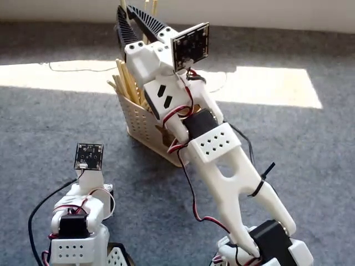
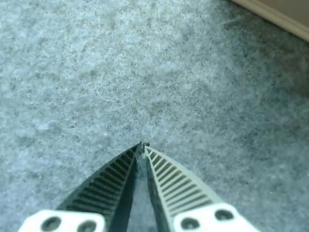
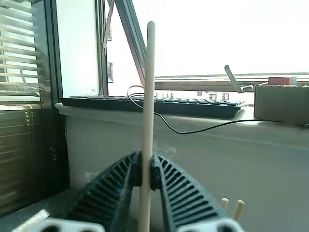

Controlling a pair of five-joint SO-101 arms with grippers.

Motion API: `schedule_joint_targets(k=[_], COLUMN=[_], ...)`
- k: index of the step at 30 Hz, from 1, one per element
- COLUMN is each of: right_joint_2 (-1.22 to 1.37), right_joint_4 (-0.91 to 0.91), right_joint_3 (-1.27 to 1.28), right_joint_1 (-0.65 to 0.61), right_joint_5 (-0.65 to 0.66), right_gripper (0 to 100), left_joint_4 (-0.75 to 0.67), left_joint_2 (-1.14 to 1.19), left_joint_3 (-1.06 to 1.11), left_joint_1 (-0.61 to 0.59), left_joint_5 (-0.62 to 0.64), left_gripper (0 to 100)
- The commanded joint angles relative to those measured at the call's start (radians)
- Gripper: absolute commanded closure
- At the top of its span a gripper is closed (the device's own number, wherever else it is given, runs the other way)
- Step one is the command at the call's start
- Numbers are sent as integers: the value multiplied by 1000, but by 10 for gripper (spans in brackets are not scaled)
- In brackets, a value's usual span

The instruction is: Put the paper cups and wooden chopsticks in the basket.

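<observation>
The right tool (image 3: pixel 146 158) is clenched on a single wooden chopstick (image 3: pixel 149 87), which stands upright between its two black ribbed fingers (image 3: pixel 113 186) and rises well past their tips. In the high view this arm (image 1: pixel 233 166) stretches from the near right corner diagonally toward the far middle of the scene, with its tool (image 1: pixel 125 9) raised above the basket (image 1: pixel 138 119).

The basket is white with perforated walls and sits tilted on the grey carpet (image 1: pixel 310 166), partly covered by the right arm. A bundle of wooden chopsticks (image 1: pixel 126 80) already stands in it, leaning toward the left and poking over the rim. In the right wrist view, two more stick tips (image 3: pixel 231 205) show just beside the fingers.

The left arm (image 1: pixel 83 221) is folded at the near left, well apart from the basket. Its tool (image 2: pixel 144 145) is clenched on nothing, the fingertips meeting over bare carpet.

Behind the held stick, a dark keyboard (image 3: pixel 159 104) lies on a ledge under a window, with a cable (image 3: pixel 193 130) hanging from it.
</observation>
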Motion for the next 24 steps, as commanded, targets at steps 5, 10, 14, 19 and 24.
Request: schedule_joint_targets(k=[5, 10, 14, 19, 24], right_joint_2=[-8, -5, -12, -16, -125], right_joint_4=[-31, -93, -202, -216, -216], right_joint_3=[87, 197, 302, 420, 507], right_joint_1=[-21, -30, -28, -36, -39], right_joint_5=[-5, -5, 55, 138, 137], right_gripper=[991, 991, 991, 991, 991], left_joint_4=[5, 5, 5, 5, 5], left_joint_2=[-12, -12, -12, -12, -12], left_joint_3=[18, 18, 18, 18, 18], left_joint_1=[13, 13, 13, 13, 13], left_joint_5=[5, 5, 5, 5, 5], left_gripper=[993, 993, 993, 993, 993])
